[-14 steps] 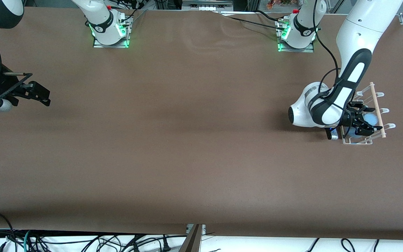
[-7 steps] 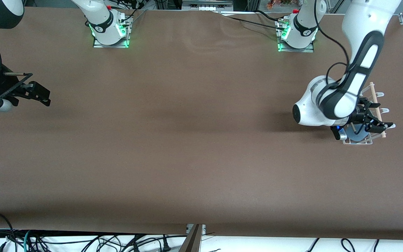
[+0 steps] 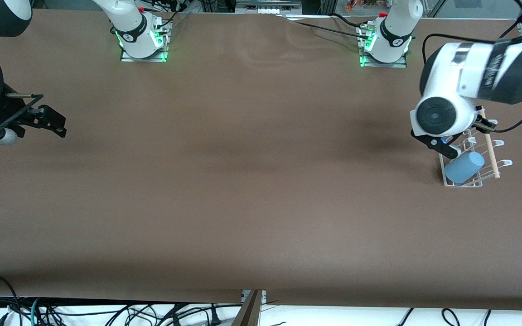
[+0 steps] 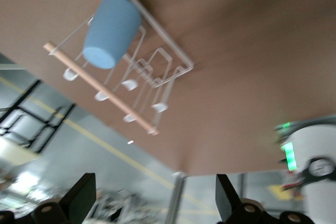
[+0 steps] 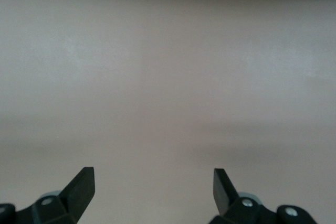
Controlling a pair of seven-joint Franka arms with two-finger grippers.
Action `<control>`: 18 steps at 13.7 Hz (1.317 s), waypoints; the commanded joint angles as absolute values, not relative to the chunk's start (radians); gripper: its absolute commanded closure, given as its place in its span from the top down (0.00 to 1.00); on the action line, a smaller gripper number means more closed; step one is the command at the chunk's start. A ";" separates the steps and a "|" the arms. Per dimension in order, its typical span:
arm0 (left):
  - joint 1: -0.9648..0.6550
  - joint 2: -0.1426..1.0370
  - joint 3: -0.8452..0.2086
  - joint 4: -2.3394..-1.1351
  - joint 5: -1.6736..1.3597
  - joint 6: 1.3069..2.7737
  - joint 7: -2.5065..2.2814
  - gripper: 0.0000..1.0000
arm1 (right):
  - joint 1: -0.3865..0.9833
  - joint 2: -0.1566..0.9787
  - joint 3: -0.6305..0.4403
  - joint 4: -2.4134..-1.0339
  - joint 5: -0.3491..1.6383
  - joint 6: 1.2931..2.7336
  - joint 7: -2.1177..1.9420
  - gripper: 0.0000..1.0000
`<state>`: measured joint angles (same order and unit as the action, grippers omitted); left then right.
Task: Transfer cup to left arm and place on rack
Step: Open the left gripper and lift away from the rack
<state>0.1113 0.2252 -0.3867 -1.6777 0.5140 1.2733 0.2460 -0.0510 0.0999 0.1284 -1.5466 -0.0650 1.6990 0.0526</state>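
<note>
The light-blue cup point(image 3: 464, 167) lies on its side in the white wire rack point(image 3: 475, 183), against the wooden dowel point(image 3: 492, 156), near the left arm's end of the table. It also shows in the left wrist view point(image 4: 110, 32) with the rack point(image 4: 164, 56). My left gripper point(image 4: 152, 203) is open and empty, raised above the rack and clear of the cup. In the front view it is mostly hidden by its own wrist point(image 3: 442, 115). My right gripper point(image 3: 59, 126) point(image 5: 152, 192) is open and empty over bare table at the right arm's end, waiting.
The brown table point(image 3: 252, 181) has the two arm bases point(image 3: 141, 38) point(image 3: 385, 43) along its edge farthest from the front camera. The rack stands close to the table's side edge. Cables lie beneath the edge nearest the front camera.
My left gripper has let go of the cup and risen up and away from the rack, its wrist turning. The cup stays lying in the rack. The right arm has not moved.
</note>
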 commanded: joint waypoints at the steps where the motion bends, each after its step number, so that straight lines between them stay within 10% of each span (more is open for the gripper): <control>1: 0.152 0.216 -0.383 -1.612 0.302 1.265 0.019 1.00 | -0.060 0.098 0.133 -1.537 -0.069 1.686 0.043 1.00; 6: 0.241 0.102 -0.329 -1.617 0.031 1.496 -0.023 1.00 | -0.061 0.098 0.132 -1.537 -0.078 1.693 0.048 1.00; 12: -0.066 -0.027 0.029 -1.716 0.023 1.684 -0.021 1.00 | -0.069 0.104 0.129 -1.542 -0.075 1.684 0.048 1.00; 18: -0.051 -0.041 -0.003 -1.816 0.023 1.781 0.002 1.00 | -0.060 0.104 0.135 -1.537 -0.069 1.697 0.049 1.00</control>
